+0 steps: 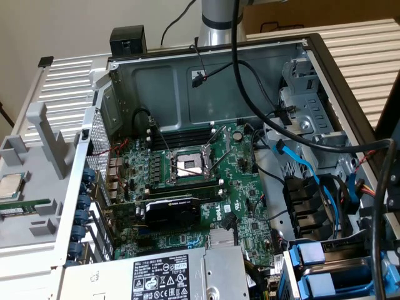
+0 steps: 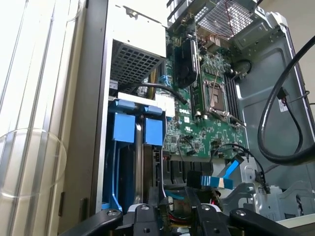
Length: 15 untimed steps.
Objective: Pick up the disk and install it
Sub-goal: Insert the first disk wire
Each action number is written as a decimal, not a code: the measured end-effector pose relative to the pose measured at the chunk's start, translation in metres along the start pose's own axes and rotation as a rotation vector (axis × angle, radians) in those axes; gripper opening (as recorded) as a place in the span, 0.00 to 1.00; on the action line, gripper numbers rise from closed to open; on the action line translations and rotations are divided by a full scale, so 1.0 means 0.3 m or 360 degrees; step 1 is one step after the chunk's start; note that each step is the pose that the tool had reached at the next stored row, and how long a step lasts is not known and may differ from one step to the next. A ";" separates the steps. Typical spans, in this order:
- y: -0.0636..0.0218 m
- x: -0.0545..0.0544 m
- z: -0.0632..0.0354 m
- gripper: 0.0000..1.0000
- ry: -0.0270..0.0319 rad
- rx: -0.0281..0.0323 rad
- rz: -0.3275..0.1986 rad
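Two bright blue disk carriers (image 2: 123,130) (image 2: 153,132) stand side by side in the drive bay at the corner of the open computer case. In the exterior view they show at the lower right (image 1: 310,253) (image 1: 322,286). Their metal bodies are hidden inside the bay, and I cannot tell which one is the task's disk. My gripper (image 2: 170,212) hangs just outside the case on the drive-bay side, its black linkages close to the bay and the blue SATA cable (image 2: 221,181). Nothing blue or silver shows in its grasp.
The motherboard (image 1: 187,187) with its open CPU socket (image 1: 187,164) and a black graphics card (image 1: 172,212) fills the case floor. The grey power supply (image 1: 162,275) lies along the near edge. Thick black cables (image 1: 250,94) loop over the case toward the exterior view's right. A small CPU chip (image 1: 11,185) rests on a grey stand outside.
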State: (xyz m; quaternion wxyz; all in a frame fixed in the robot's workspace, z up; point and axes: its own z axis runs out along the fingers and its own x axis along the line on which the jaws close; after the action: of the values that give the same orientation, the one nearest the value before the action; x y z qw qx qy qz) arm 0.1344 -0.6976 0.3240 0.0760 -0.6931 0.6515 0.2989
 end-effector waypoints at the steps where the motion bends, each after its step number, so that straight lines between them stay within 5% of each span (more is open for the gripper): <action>1: 0.000 0.000 0.000 0.34 -0.00015 -0.00001 -0.0001; 15: 0.002 0.003 0.000 0.34 -0.00171 -0.00014 -0.0007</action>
State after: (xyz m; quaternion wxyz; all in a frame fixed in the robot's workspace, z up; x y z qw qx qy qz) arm 0.1339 -0.6983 0.3236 0.0798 -0.6929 0.6495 0.3027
